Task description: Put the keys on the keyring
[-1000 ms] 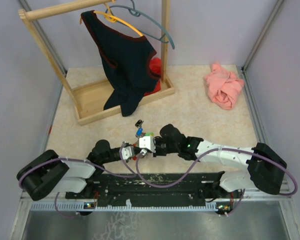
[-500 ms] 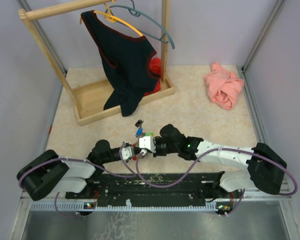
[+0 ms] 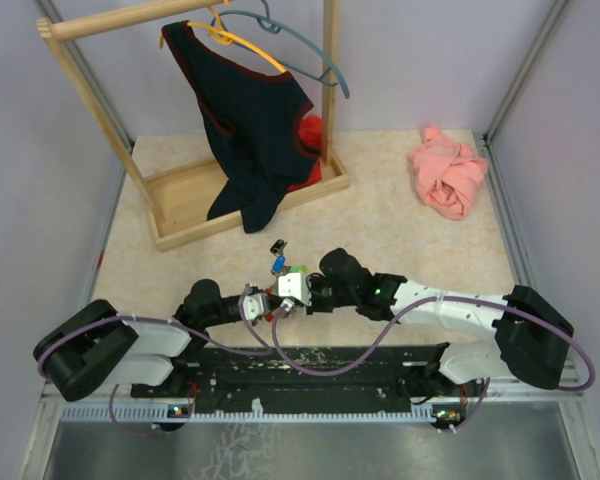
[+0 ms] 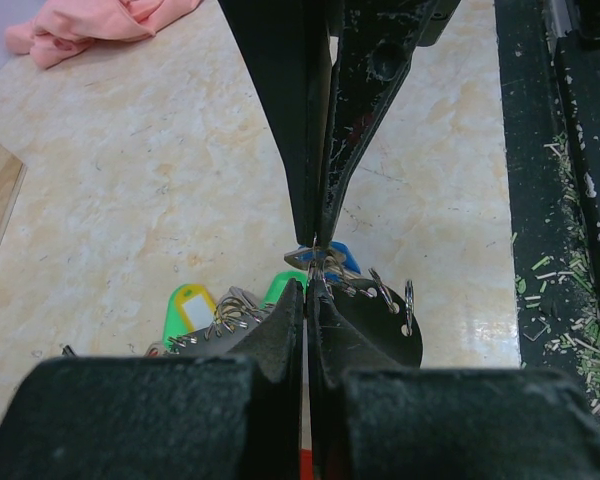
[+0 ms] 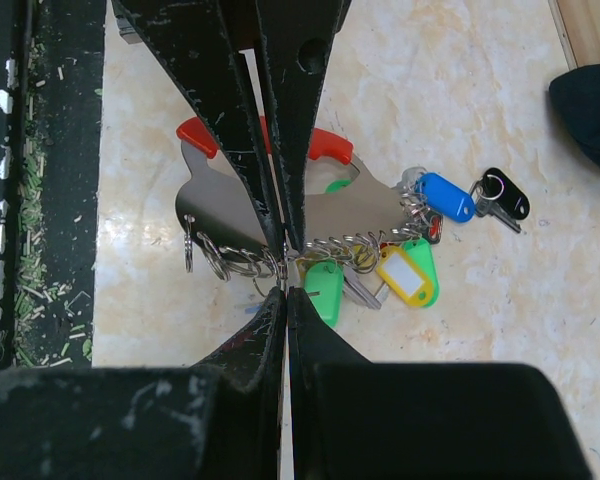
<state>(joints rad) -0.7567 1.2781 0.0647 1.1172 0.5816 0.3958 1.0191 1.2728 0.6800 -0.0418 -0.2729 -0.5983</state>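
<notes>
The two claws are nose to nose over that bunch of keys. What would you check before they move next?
1. The left gripper is shut: ok.
2. The right gripper is shut: ok.
3. Both tips meet over the rings on the metal holder: ok.
4. A ring is pinched between the tips: cannot tell.
5. The black key is joined to the other keys: cannot tell.
6. The pink cloth lies well away from the work: ok.
</notes>
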